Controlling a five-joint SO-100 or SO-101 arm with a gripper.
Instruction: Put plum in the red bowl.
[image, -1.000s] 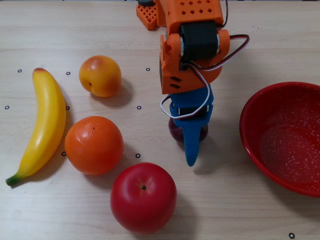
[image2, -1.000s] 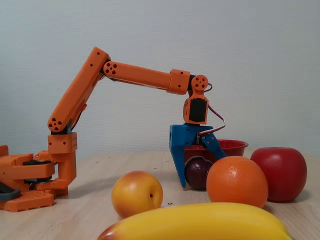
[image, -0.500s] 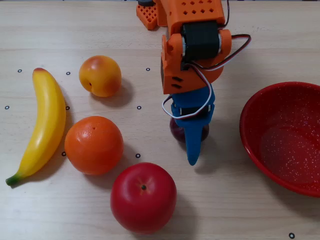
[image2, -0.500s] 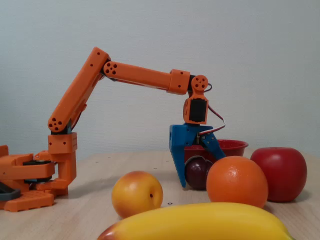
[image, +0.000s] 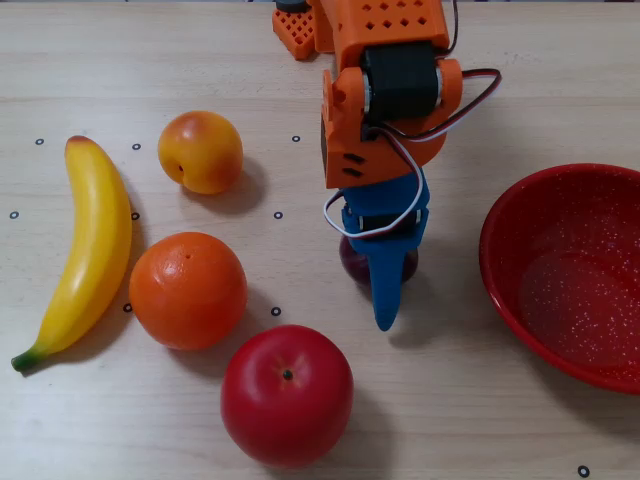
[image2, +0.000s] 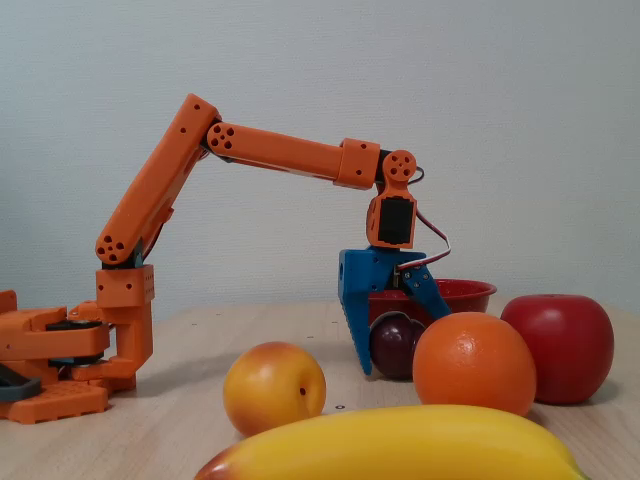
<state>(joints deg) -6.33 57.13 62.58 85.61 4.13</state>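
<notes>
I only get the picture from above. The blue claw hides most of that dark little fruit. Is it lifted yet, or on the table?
Observer: From the side, the plum looks to be down at table level, between the gripper jaws, whose tips reach the table.
Visitor: Is it squeezed?
Observer: One blue finger stands against its left side; the other is hidden behind the orange, so I cannot tell.
Visitor: How tall is the bowl?
Observer: The side camera shows the bowl rim higher than the plum's top, so the plum must be lifted to clear it.
</notes>
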